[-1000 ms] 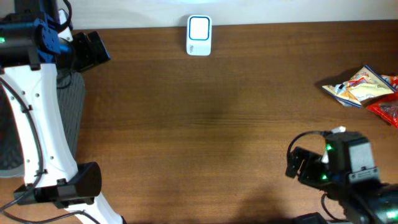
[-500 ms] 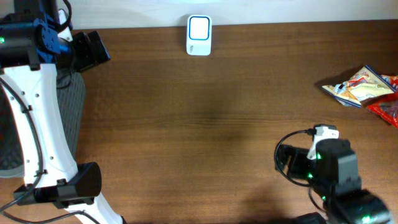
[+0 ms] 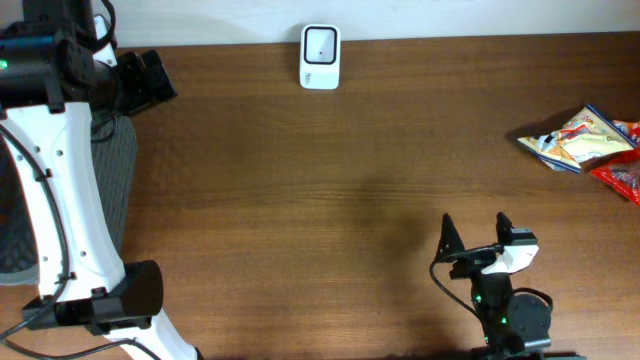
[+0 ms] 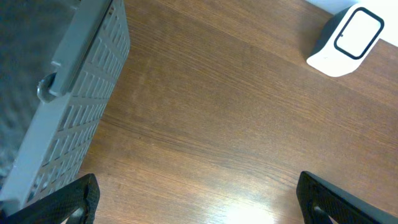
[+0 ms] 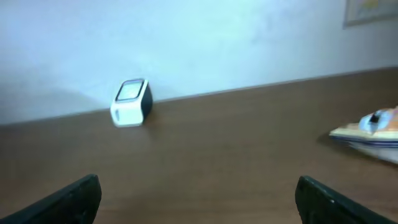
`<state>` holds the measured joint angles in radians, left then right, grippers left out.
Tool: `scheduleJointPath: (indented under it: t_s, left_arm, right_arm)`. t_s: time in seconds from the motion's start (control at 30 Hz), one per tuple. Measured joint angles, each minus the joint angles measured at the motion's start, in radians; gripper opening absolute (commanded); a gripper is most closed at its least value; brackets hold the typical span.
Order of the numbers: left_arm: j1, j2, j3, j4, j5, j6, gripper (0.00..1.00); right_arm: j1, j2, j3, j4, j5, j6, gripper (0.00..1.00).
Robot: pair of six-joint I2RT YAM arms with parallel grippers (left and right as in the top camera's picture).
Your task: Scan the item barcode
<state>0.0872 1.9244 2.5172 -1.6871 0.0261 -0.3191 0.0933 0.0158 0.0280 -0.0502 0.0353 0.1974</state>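
Note:
A white barcode scanner (image 3: 320, 57) stands at the table's far edge, also in the left wrist view (image 4: 347, 40) and the right wrist view (image 5: 132, 102). The items, a pale snack packet (image 3: 578, 140) and a red packet (image 3: 620, 176), lie at the right edge; no barcode shows. The pale packet appears blurred in the right wrist view (image 5: 372, 130). My right gripper (image 3: 477, 232) is open and empty near the front edge, pointing toward the far side, well left of the packets. My left gripper (image 3: 158, 80) is open and empty at the far left, over bare wood (image 4: 199, 205).
A grey mesh basket (image 3: 115, 190) sits along the left side under the left arm, its wall close by in the left wrist view (image 4: 78, 118). A pale wall runs behind the table's far edge.
The right arm has swung left and turned, so its open fingers now point toward the far edge. The left arm has not moved. The scanner's screen looks darker.

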Motion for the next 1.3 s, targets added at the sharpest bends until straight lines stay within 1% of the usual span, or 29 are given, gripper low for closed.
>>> scheduleJointPath:
  t_s: [0.13,0.17,0.23,0.57,0.8,1.3]
  left_arm:
    - [0.0,0.0,0.0,0.0,0.0,0.0,0.99]
    - [0.0,0.0,0.0,0.0,0.0,0.0,0.99]
    - [0.0,0.0,0.0,0.0,0.0,0.0,0.99]
    - [0.0,0.0,0.0,0.0,0.0,0.0,0.99]
    - [0.0,0.0,0.0,0.0,0.0,0.0,0.99]
    - [0.0,0.0,0.0,0.0,0.0,0.0,0.99]
  right_arm:
    - [-0.022,-0.002,-0.011,0.054,0.0,-0.051,0.99]
    - [-0.022,-0.002,-0.011,0.051,0.0,-0.063,0.99]
    - [-0.022,-0.004,-0.013,-0.021,0.0,-0.075,0.99]
    - [-0.023,-0.004,-0.014,-0.026,0.0,-0.089,0.99]
    - [-0.023,-0.004,-0.014,-0.027,-0.01,-0.205,0.99]
    - [-0.023,-0.004,-0.014,-0.027,-0.012,-0.19,0.99]
